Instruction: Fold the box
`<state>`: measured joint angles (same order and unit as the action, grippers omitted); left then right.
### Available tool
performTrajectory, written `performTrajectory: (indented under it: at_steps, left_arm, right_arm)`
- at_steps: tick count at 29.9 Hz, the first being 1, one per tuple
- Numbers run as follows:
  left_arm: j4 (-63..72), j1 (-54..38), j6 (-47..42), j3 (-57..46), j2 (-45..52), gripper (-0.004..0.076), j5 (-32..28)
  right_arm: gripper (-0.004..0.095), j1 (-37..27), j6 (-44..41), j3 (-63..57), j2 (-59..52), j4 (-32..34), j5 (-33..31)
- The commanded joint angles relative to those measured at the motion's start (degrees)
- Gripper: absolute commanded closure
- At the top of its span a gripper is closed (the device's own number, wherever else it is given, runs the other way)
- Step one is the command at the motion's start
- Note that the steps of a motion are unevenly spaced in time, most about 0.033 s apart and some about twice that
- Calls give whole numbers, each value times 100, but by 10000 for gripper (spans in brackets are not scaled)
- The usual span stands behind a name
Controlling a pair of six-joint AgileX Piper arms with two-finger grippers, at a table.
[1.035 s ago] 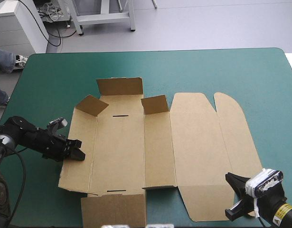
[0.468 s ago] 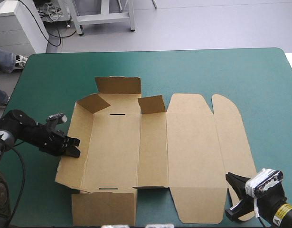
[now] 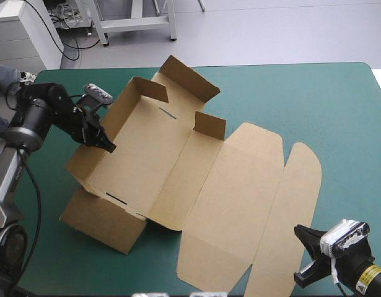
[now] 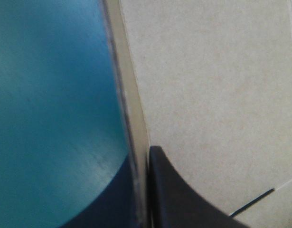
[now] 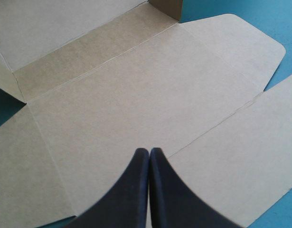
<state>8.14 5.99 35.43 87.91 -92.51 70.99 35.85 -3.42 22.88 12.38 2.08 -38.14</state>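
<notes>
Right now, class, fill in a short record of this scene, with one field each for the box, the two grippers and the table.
box: brown sheet, lying askew on the table; left wall and far flaps raised, lid flat
left gripper: shut on the box, clamping its left wall
right gripper: shut, holding nothing, over the flat lid near the table's near edge
table: teal-green cover, bare beyond the box
task stage: box only partly folded
</notes>
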Motion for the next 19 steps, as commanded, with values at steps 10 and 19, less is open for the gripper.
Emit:
performTrajectory:
  at_steps: [10,19]
  left_arm:
    - [-2515,2447,495,990,-348,731,-855]
    - [-3651,3610,626,926,-348,731,-1688]
  right_arm:
    - [929,-9,-65,165,50,0,412]
    - [929,-9,-165,165,50,0,412]
